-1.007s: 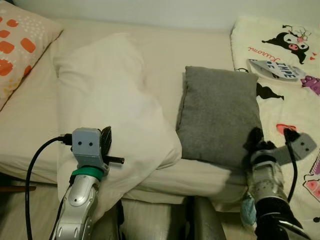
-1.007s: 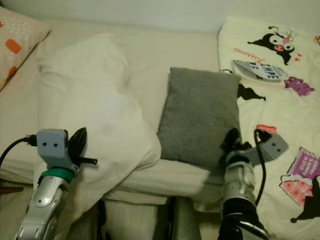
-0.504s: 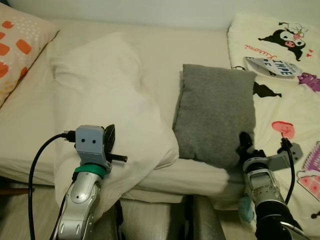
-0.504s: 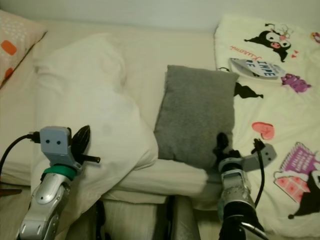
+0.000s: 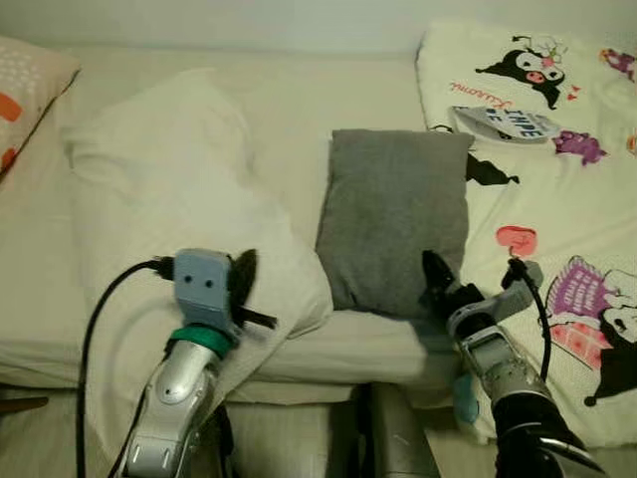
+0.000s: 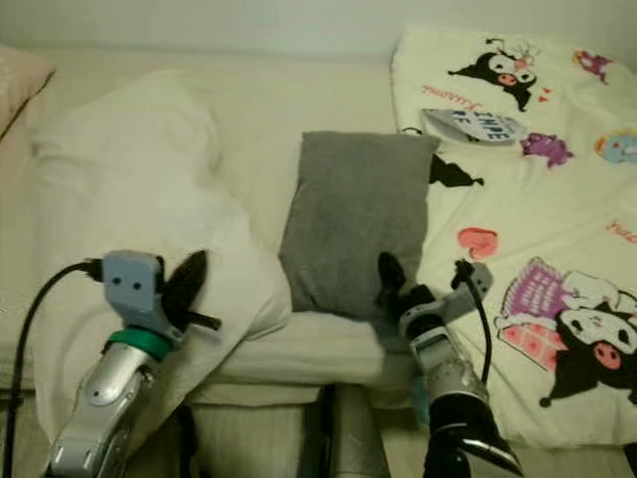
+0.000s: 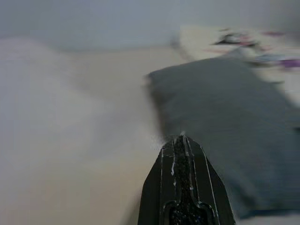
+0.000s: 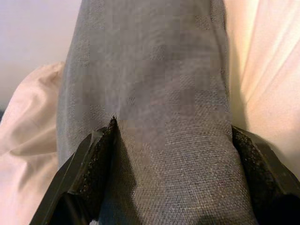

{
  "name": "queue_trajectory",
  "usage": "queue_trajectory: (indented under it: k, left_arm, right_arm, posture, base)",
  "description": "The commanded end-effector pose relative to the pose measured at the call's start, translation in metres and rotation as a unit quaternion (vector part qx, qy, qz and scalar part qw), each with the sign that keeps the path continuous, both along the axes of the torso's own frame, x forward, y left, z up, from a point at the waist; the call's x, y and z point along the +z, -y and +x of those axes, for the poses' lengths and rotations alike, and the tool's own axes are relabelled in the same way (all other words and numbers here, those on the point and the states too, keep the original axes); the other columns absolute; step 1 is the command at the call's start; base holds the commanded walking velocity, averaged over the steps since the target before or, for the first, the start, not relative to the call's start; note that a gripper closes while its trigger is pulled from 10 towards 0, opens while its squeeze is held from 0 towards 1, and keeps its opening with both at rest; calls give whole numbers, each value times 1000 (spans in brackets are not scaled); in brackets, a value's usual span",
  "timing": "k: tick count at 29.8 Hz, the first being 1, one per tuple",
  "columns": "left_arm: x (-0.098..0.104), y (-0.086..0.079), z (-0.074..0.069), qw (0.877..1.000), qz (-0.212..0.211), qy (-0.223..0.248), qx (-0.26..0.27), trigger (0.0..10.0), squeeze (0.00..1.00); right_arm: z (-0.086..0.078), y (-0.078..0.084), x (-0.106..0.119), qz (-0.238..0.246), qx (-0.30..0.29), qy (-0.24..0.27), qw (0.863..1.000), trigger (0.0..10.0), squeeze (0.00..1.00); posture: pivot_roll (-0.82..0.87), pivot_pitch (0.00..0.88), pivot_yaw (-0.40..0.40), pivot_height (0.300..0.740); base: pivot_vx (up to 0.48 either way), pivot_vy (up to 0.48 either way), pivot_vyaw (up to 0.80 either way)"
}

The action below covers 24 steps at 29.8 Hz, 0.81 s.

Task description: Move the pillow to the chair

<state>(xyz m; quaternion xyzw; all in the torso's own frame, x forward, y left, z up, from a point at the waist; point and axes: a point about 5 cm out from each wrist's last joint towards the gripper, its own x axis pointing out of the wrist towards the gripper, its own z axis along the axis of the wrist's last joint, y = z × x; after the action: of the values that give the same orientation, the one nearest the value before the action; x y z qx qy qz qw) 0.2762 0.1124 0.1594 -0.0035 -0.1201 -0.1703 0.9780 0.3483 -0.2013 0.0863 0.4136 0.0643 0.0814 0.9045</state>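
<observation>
The grey pillow (image 5: 395, 219) is lying on the bed (image 5: 299, 100). The right gripper (image 8: 171, 164) is straddling its near edge, fingers apart. The left gripper (image 7: 186, 187) is hovering nearby, fingers together.

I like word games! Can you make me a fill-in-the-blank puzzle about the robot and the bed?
1. The pillow the right gripper is reaching for is coloured ____.
2. In the right wrist view, the right jaws stand wide ____, one on each side of that pillow.
3. The left gripper hovers over a crumpled ____ duvet.
4. The blanket with cartoon pictures lies on the pillow's ____ side.

Missing words: grey; open; white; right
</observation>
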Motion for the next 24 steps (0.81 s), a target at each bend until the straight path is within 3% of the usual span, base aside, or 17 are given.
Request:
queue_trajectory:
  k: [1, 3, 4, 5, 8, 10, 11, 12, 13, 14, 15, 16, 17, 18, 21, 23, 24]
  left_arm:
    - [-4, 4, -5, 1000, 4, -11, -28, 10000, 0]
    - [-5, 7, -5, 999, 17, -10, -38, 10000, 0]
    - [-5, 7, -5, 999, 17, -10, -38, 10000, 0]
    - [-6, 7, -5, 999, 19, -10, -38, 10000, 0]
    - [-6, 7, -5, 999, 19, -10, -38, 10000, 0]
    - [-7, 9, -5, 999, 22, -11, -37, 10000, 0]
    - [-7, 9, -5, 999, 22, -11, -37, 10000, 0]
    - [-7, 9, -5, 999, 22, -12, -37, 10000, 0]
    - [-7, 9, -5, 999, 22, -12, -37, 10000, 0]
    - [-8, 10, -5, 999, 23, -12, -38, 10000, 0]
    - [-8, 10, -5, 999, 23, -12, -38, 10000, 0]
    - [-8, 11, -6, 999, 23, -13, -40, 10000, 0]
    - [-9, 11, -6, 999, 23, -13, -42, 10000, 0]
    - [-9, 12, -7, 999, 23, -14, -45, 10000, 0]
    - [-9, 12, -8, 999, 23, -15, -47, 10000, 0]
    - [-9, 12, -7, 998, 22, -15, -50, 10000, 0]
    - [-9, 12, -7, 998, 22, -15, -50, 10000, 0]
  right_arm:
    - [-7, -50, -21, 1, 123, -52, 991, 10000, 0]
    - [-10, -55, -25, -121, 158, -50, 979, 10000, 0]
    - [-10, -55, -25, -121, 158, -50, 979, 10000, 0]
    - [-11, -57, -27, -170, 169, -45, 970, 10000, 0]
    - [-11, -57, -27, -170, 169, -45, 970, 10000, 0]
    - [-6, -33, -26, -248, 67, -61, 965, 10000, 0]
    - [-6, -33, -26, -248, 67, -61, 965, 10000, 0]
    - [-6, -10, -25, -253, -24, -89, 963, 10000, 0]
    - [-6, -10, -25, -253, -24, -89, 963, 10000, 0]
    - [-9, 17, -24, -242, -119, -120, 956, 10000, 0]
    - [-9, 17, -24, -242, -119, -120, 956, 10000, 0]
    - [-15, 41, -25, -219, -194, -144, 946, 10000, 0]
    - [-20, 59, -22, -206, -237, -148, 938, 10000, 0]
    - [-22, 68, -19, -192, -252, -137, 939, 10000, 0]
    - [-21, 72, -15, -182, -252, -122, 943, 10000, 0]
    - [-11, 59, 3, -160, -189, -37, 968, 10000, 0]
    - [-11, 59, 3, -160, -189, -37, 968, 10000, 0]
  posture:
    - [65, 175, 54, 596]
    - [64, 173, 54, 596]
    - [64, 173, 54, 596]
    - [64, 173, 54, 596]
    - [64, 173, 54, 596]
    - [59, 171, 49, 596]
    - [59, 171, 49, 596]
    - [57, 172, 48, 596]
    - [57, 172, 48, 596]
    - [57, 171, 46, 596]
    - [57, 171, 46, 596]
    - [56, 166, 44, 596]
    - [54, 164, 45, 596]
    - [53, 163, 45, 596]
    - [49, 160, 46, 596]
    - [43, 154, 46, 596]
    - [43, 154, 46, 596]
  base:
    - [0, 0, 0]
    - [0, 0, 0]
    - [0, 0, 0]
    - [0, 0, 0]
    - [0, 0, 0]
    - [0, 0, 0]
    - [0, 0, 0]
    - [0, 0, 0]
    - [0, 0, 0]
    - [0, 0, 0]
    - [0, 0, 0]
    - [0, 0, 0]
    - [0, 0, 0]
    - [0, 0, 0]
    - [0, 0, 0]
    - [0, 0, 0]
    - [0, 0, 0]
